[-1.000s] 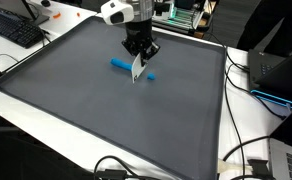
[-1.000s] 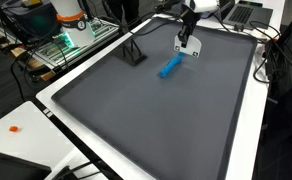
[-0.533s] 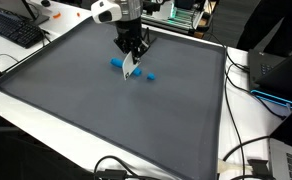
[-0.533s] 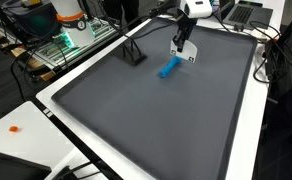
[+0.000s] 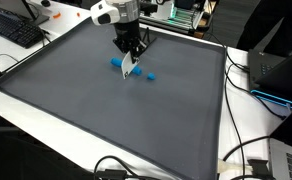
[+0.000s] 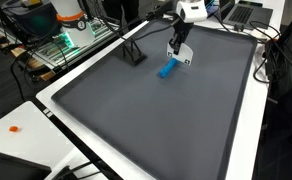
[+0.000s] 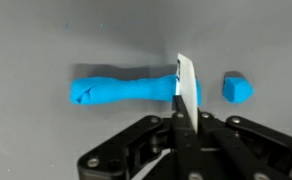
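Near far mat rim [image 5: 176, 34], end effector [image 5: 132, 62] clenched on white blade [image 7: 186, 80], at blue roll [image 7: 121, 90]

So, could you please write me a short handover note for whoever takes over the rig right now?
Gripper: shut on a white blade, which hangs down toward the mat.
Things: the blue dough roll lies on the grey mat. The blade stands across one end of it. The views do not show whether it has gone through.
Done: one small blue piece lies apart from the roll, just beyond the blade.
Left: the long part of the roll is in one piece.
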